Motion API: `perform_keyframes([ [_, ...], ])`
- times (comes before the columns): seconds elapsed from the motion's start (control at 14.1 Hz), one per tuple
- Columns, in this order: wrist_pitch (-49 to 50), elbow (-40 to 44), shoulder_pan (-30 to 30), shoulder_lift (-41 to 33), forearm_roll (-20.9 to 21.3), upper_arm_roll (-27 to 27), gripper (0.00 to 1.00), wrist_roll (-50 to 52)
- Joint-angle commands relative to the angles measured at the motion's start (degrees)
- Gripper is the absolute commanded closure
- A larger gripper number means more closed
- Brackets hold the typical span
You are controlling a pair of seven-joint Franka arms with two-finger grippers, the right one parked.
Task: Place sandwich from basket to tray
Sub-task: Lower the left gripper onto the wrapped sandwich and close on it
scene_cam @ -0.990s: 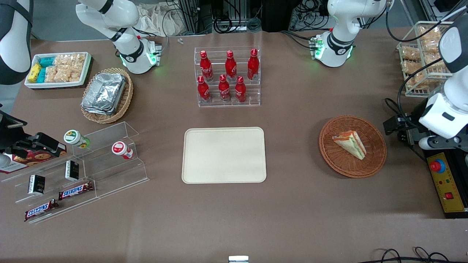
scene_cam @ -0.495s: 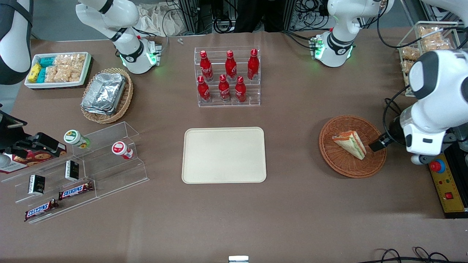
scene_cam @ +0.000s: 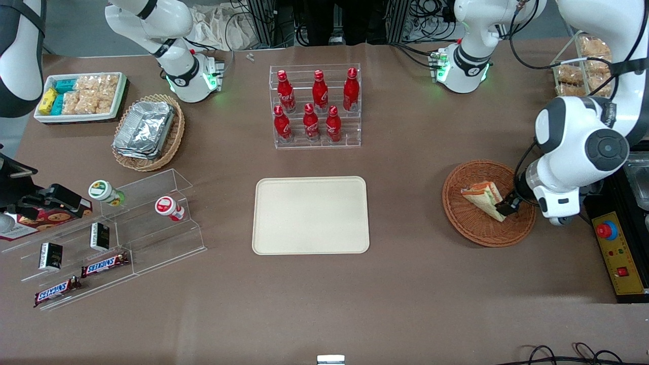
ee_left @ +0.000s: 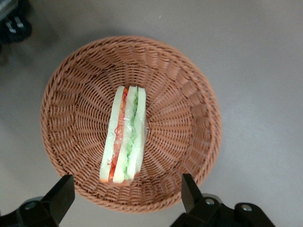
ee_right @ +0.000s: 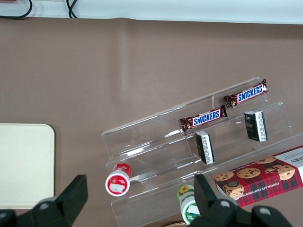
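The sandwich is a white-bread wedge with red and green layers, lying in the round reddish-brown wicker basket toward the working arm's end of the table. In the left wrist view the sandwich lies near the middle of the basket. My left gripper hovers above the basket's rim, over the sandwich's end, open and empty. In the wrist view the gripper has its fingers spread wide, one on each side of the sandwich's end. The cream tray lies at the table's middle, bare.
A clear rack of red bottles stands farther from the front camera than the tray. A wire rack of bagged snacks and a control box with a red button sit at the working arm's end. A clear stepped stand with snacks stands toward the parked arm's end.
My left arm has swung in from the table's edge toward the basket, and the gripper has come over the basket's rim to the sandwich's end. The sandwich and basket have not moved.
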State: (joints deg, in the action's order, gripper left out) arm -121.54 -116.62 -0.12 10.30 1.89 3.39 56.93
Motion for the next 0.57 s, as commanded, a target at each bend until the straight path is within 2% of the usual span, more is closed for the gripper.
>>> perform_keyframes([
  [0.0, -5.4, -5.3, 1.5, -0.3, -0.1, 0.1, 0.0, 2.0],
  [0.21, -10.8, -9.1, 2.0, 0.6, -0.1, 0.1, 0.0, 2.0],
  [0.49, -11.7, -9.2, 2.0, 2.8, -0.2, 0.2, 0.0, 2.0],
])
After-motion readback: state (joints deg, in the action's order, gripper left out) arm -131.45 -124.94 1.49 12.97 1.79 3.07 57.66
